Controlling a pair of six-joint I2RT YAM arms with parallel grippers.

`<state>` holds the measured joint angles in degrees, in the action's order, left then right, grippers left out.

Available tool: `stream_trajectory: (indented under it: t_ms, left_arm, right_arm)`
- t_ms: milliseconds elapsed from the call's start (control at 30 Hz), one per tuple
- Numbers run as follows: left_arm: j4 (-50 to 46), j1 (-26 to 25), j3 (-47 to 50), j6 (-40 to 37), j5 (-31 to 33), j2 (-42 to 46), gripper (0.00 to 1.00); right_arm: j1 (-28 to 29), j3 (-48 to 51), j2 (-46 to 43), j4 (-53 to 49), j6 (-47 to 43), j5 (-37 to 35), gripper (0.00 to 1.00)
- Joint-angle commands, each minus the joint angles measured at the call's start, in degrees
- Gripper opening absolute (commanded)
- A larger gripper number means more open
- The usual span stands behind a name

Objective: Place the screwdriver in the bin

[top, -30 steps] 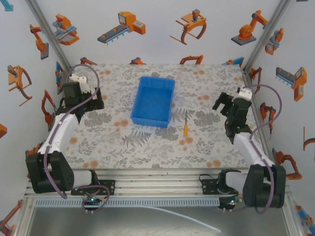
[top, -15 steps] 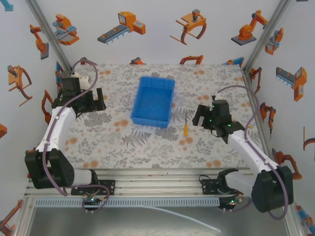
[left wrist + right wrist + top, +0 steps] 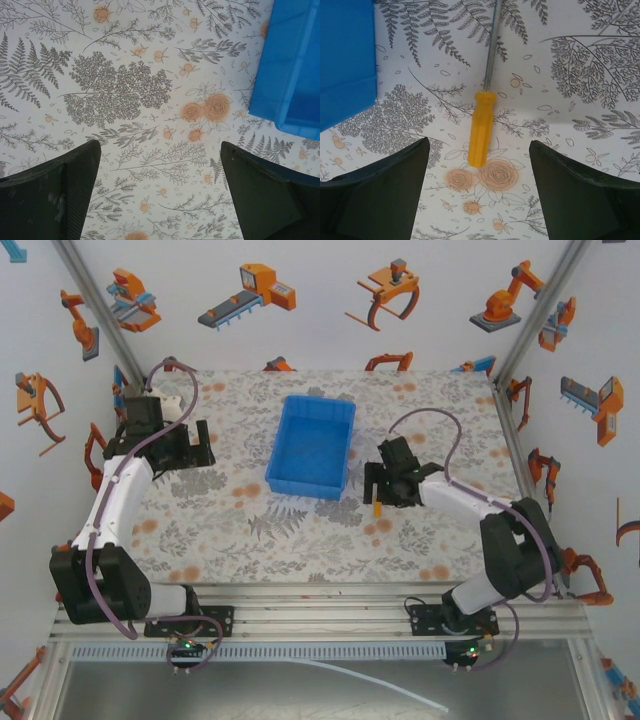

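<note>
Showed right fingers (image 3: 385,195) held apart, small yellow-handled, thin-shafted metal screwdriver (image 3: 481,125) loose on floral surface (image 3: 580,115), handle end between fingertips; bright blue rectangular plastic bin (image 3: 345,55) ahead of one finger. Left fingers (image 3: 50,195) likewise apart.

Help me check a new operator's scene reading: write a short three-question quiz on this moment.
1. True or false: the screwdriver lies on the mat, outside the bin.
2. Which arm's gripper hangs over the screwdriver? A) left B) right
3. Fill in: the jaws of the right gripper stand ____.

Key: 1 true; 2 B; 3 open.
</note>
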<state>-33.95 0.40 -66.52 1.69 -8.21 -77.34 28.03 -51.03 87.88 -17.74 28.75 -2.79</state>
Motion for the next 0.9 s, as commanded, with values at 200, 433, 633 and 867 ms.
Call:
stream_trajectory:
  t_ms: [200,433,633,867]
  left_arm:
    - [-1.4,-0.3,-1.3,-0.2,-2.1,0.4,0.97]
    - [-1.4,-0.3,-1.4,-0.3,-2.0,0.2,0.97]
    - [-1.5,-0.3,-1.6,-0.1,-2.6,0.1,0.97]
    - [-1.7,-0.3,-2.2,0.2,-2.6,0.1,0.97]
  right_arm:
    - [1.1,-3.5,4.4,-2.2,1.4,-6.0,0.59]
    - [1.5,-2.3,4.9,-1.2,2.2,-5.6,0.58]
    - [1.8,-1.5,5.9,-0.2,2.4,-6.1,0.53]
    - [2.1,-0.7,6.6,-0.2,2.5,-7.3,0.50]
